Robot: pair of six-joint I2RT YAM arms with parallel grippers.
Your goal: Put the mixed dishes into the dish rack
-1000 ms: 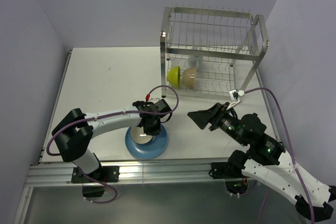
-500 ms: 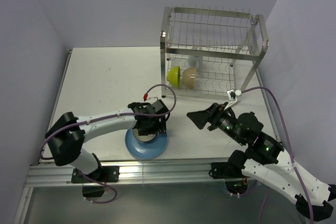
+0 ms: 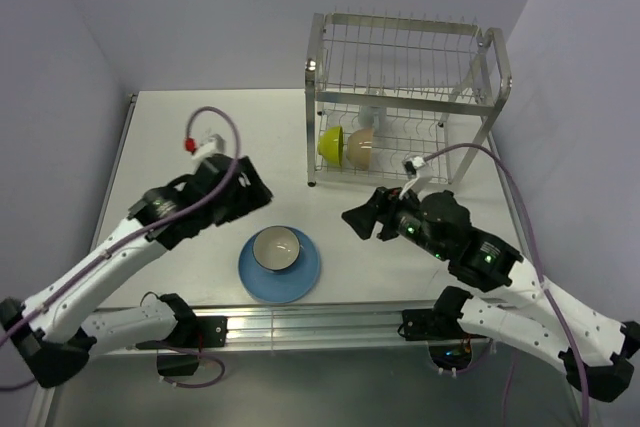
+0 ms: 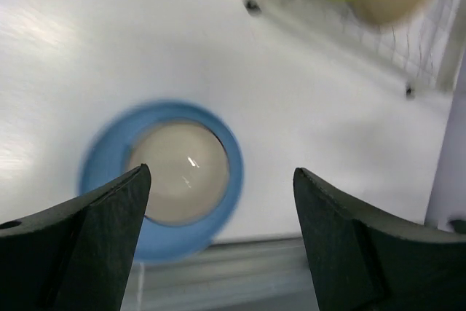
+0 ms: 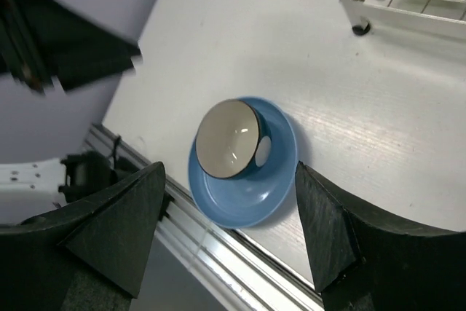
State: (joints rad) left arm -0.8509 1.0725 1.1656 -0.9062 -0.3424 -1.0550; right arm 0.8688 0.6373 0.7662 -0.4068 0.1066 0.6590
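A dark bowl with a white inside (image 3: 275,247) sits upright on the large blue plate (image 3: 300,277) near the table's front edge. My left gripper (image 3: 250,185) hangs open above and to the left of them, holding nothing. In the left wrist view the bowl (image 4: 177,172) and plate (image 4: 109,231) lie blurred below the gripper (image 4: 220,174). My right gripper (image 3: 360,222) is open, right of the plate; its view shows the bowl (image 5: 228,138) on the plate (image 5: 255,180). The dish rack (image 3: 405,97) holds a lime-green bowl (image 3: 332,142) and a cream bowl (image 3: 362,149) on its lower tier.
The rack stands at the back right of the white table (image 3: 200,137), with a pale mug-like shape (image 3: 372,115) behind the two bowls. A metal rail (image 3: 300,322) runs along the front edge. Lilac walls close in on both sides.
My left gripper opened, let go of the dark bowl on the plate, and rose back to the left. My right gripper moved a little left toward the plate.
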